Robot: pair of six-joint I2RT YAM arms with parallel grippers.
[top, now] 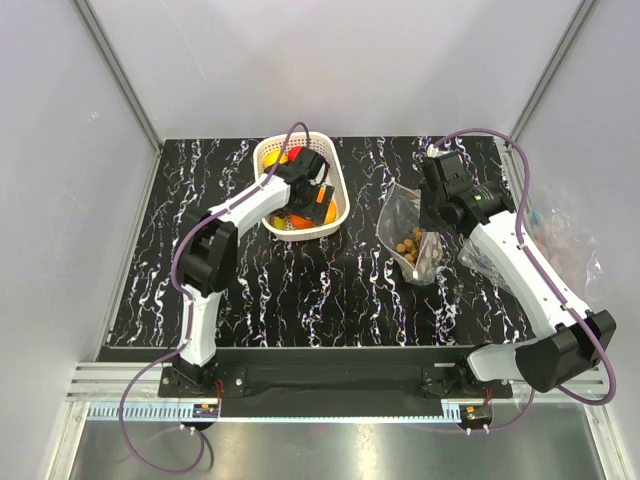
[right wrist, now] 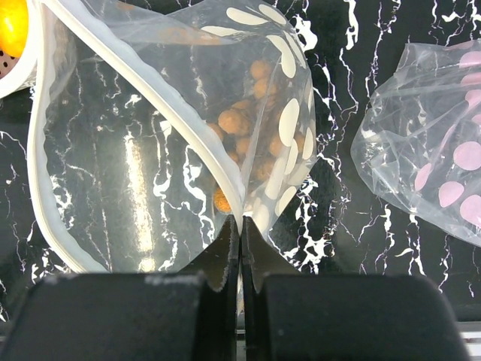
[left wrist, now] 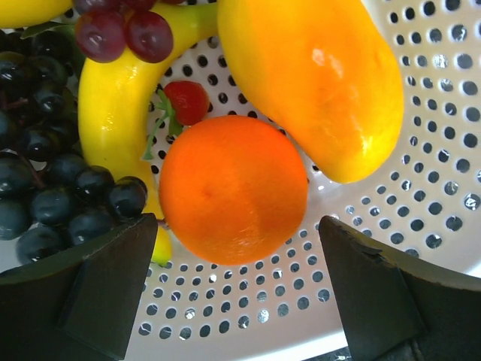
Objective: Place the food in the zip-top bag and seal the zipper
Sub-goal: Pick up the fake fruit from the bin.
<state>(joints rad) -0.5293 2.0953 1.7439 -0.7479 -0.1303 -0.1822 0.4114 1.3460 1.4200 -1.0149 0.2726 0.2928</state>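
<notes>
My left gripper (left wrist: pixel 237 252) (top: pixel 313 200) hangs open inside the white basket (left wrist: pixel 421 188), its fingers on either side of the orange (left wrist: pixel 233 188) without touching it. Around the orange lie a yellow banana (left wrist: pixel 113 113), a small red strawberry (left wrist: pixel 186 101), dark purple grapes (left wrist: pixel 45 188) and a large yellow-orange fruit (left wrist: pixel 316 83). My right gripper (right wrist: pixel 240 222) (top: pixel 432 215) is shut on the rim of the clear zip-top bag (right wrist: pixel 135 173) (top: pixel 405 225), holding its mouth open. Small tan-brown balls (right wrist: pixel 240 120) lie inside the bag.
The basket (top: pixel 335 175) stands at the back middle of the black marbled table. A second clear bag with pink dots (right wrist: pixel 428 150) (top: pixel 560 240) lies at the right edge. Reddish grapes (left wrist: pixel 124 34) rest on the banana's upper end.
</notes>
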